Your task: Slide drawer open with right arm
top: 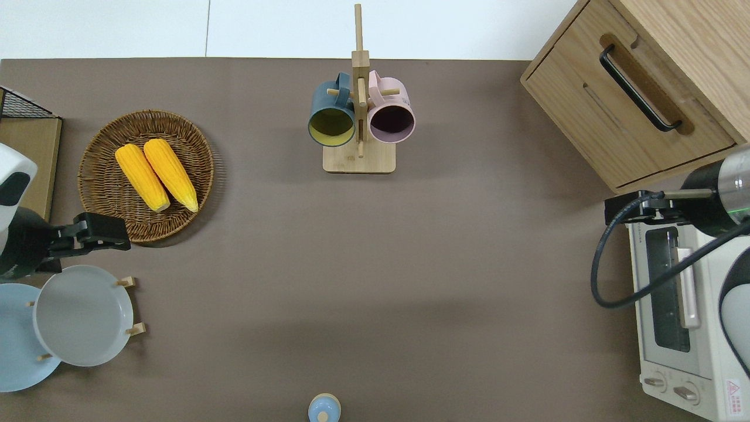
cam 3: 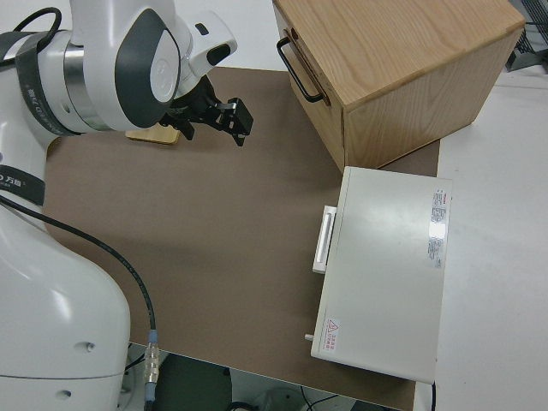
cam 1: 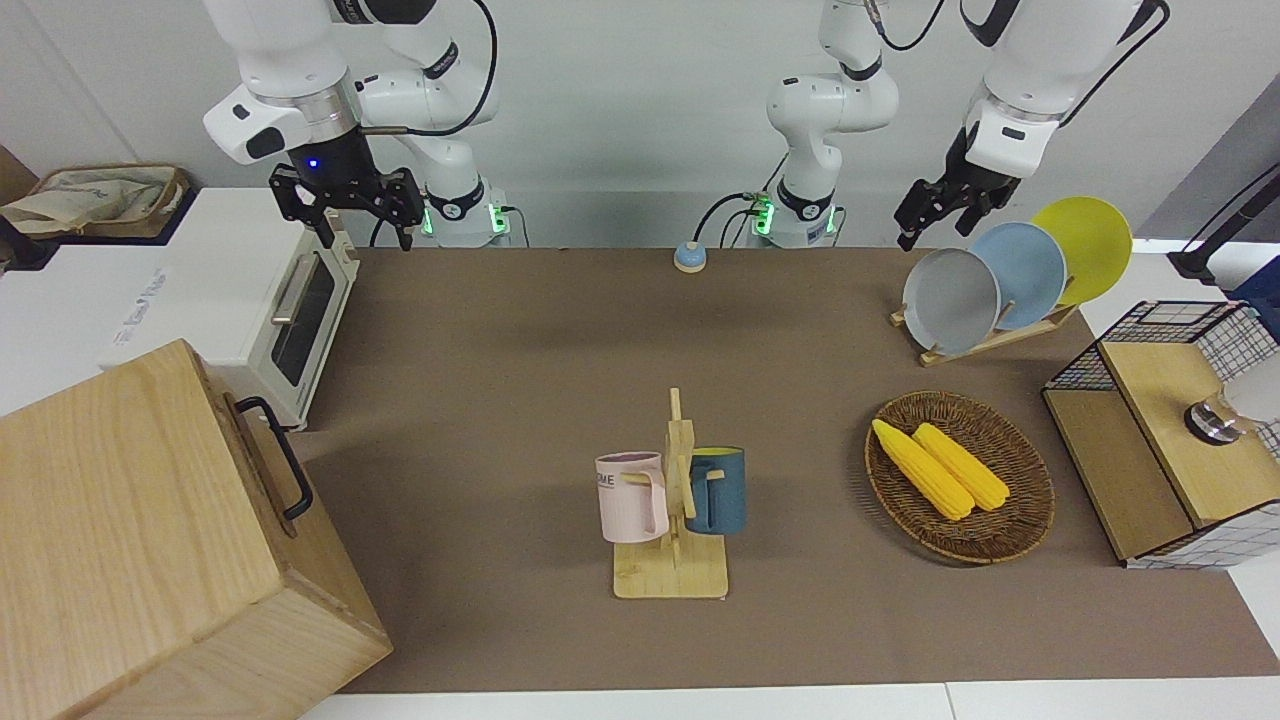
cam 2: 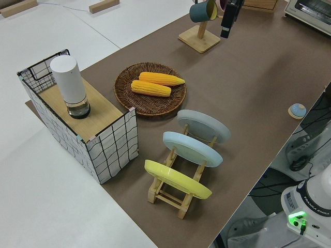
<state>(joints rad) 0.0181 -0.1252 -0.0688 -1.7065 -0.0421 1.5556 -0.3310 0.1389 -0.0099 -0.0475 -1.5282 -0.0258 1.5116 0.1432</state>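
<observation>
The drawer is the shallow pale-wood front of the light-wood cabinet at the right arm's end of the table. It is shut, and its black bar handle is free; the handle also shows in the front view and the right side view. My right gripper hangs in the air with its fingers apart and empty. It is over the brown mat in front of the toaster oven, well apart from the handle; it also shows in the right side view. My left gripper is parked.
A white toaster oven stands beside the cabinet, nearer to the robots. A wooden mug rack with two mugs stands mid-table. A wicker tray with corn, a plate rack and a wire-mesh basket are at the left arm's end.
</observation>
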